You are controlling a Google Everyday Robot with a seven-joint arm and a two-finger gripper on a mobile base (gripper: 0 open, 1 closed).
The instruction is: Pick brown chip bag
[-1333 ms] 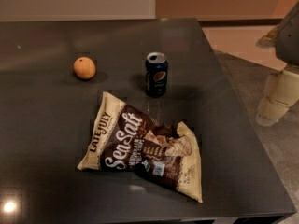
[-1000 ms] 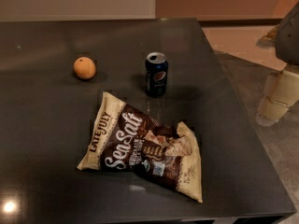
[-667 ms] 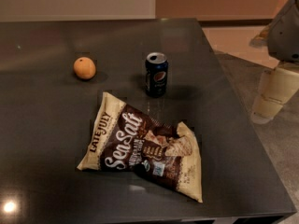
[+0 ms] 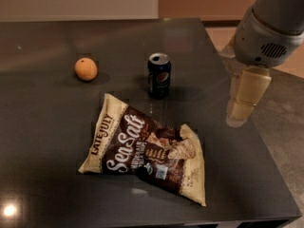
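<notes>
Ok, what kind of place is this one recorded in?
Probably an office break area or test room: a dark table holding a brown chip bag, soda can and orange, plain wall behind. The gripper hangs at the table's right edge.

We find arm (image 4: 271, 28) cut off top right, gripper (image 4: 243, 99) blurred at right edge of table (image 4: 38, 184), itself cropped left and near

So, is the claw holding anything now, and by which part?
Nothing is held. The claw hangs right of the brown crinkled chip bag, apart from it.
</notes>
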